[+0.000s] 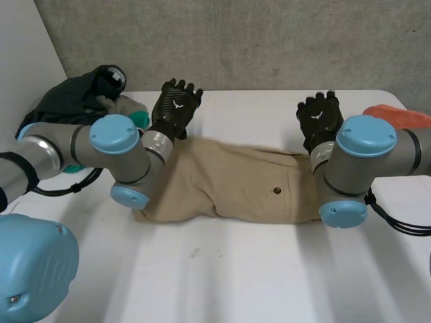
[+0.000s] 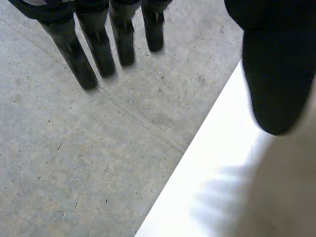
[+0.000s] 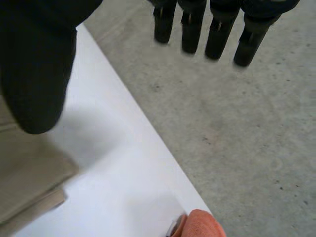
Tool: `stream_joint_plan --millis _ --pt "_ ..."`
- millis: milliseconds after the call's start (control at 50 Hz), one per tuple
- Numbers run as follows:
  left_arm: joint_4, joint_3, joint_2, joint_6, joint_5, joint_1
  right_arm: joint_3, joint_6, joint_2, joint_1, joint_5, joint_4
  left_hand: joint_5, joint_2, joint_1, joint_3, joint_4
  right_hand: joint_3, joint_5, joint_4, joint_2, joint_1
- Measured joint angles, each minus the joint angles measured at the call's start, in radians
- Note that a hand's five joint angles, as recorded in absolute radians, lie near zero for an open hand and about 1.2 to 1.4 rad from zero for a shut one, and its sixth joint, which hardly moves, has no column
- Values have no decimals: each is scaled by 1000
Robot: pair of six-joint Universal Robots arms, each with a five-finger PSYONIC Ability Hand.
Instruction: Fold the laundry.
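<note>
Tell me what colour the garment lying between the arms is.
The garment is plain tan; the head view shows it best.

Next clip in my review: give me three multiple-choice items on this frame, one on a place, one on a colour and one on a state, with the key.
1. Where do the beige trousers lie?
A. On the floor
B. Flat on the white table, between the two arms
C. Draped over one arm

2. What colour is the item at the table's edge by the right arm?
A. Green
B. White
C. Orange

3. How are the left hand and the right hand?
A. Both open, holding nothing
B. Both pinching the trousers
C. Left shut on the trousers, right open

Key:
1 B: the head view shows them spread on the tabletop.
2 C: it shows orange in the head and right wrist views.
3 A: each wrist view shows straight fingers with no cloth in them.
</note>
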Motion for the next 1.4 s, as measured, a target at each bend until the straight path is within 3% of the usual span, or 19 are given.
stream_joint_plan --millis 40,140,280,380,520,600,620,680,780,940,1020,1120,1260,1280,1340,1400 --pt "6 -15 6 -7 -5 -3 -4 26 -8 -6 4 -9 -55 -77 -34 -73 -72 -103 -88 -101 -89 -65" --pt "9 -106 83 -19 -20 -7 40 81 -87 -16 -7 34 -73 -110 -35 -109 -110 -105 -88 -104 -89 -65" --pt "14 -398 342 -106 -26 -4 230 168 -299 -58 -109 313 -73 -110 -35 -109 -110 -103 -87 -103 -86 -64" --pt "15 -546 459 -185 -23 0 358 254 -353 -94 -188 429 -73 -110 -35 -109 -110 -101 -82 -101 -86 -61" --pt "15 -658 515 -239 -20 0 480 315 -354 -122 -257 365 -73 -110 -35 -109 -111 -14 2 -22 -1 -1" --pt "15 -677 515 -244 -20 -3 505 316 -332 -127 -260 274 -73 -110 -35 -109 -111 289 304 284 329 337" --pt "15 -679 514 -244 -20 -3 507 313 -323 -130 -255 252 -73 -110 -35 -109 -111 512 520 505 539 524" --pt "15 -680 513 -243 -21 -4 511 296 -310 -142 -230 211 -73 -110 -35 -109 -110 819 814 815 849 767" --pt "11 -683 529 -243 -23 -4 532 216 -349 -186 -165 169 -73 -110 -35 -109 -111 858 850 872 876 800" --pt "7 -729 606 -243 -22 -2 563 -89 -504 -292 -116 153 -73 -110 -35 -109 -111 858 850 873 876 822" --pt "8 -757 639 -243 -22 0 531 -210 -518 -219 -121 146 -73 -110 -35 -109 -111 862 850 874 876 823" --pt "9 -786 671 -247 -26 5 450 -269 -466 -14 -159 126 -73 -110 -35 -109 -110 872 866 875 876 823" --pt "8 -824 717 -271 -31 14 386 -326 -316 257 -304 111 -73 -110 -35 -109 -111 874 876 876 876 823" --pt "8 -830 725 -276 -31 17 385 -339 -297 285 -324 111 -73 -110 -35 -109 -111 792 811 793 796 748" --pt "9 -842 744 -289 -32 27 389 -374 -255 338 -369 109 -73 -110 -35 -109 -111 304 300 305 283 225" --pt "11 -844 756 -301 -32 36 398 -368 -243 358 -387 99 -73 -110 -35 -109 -111 -64 -41 -66 -71 -63"
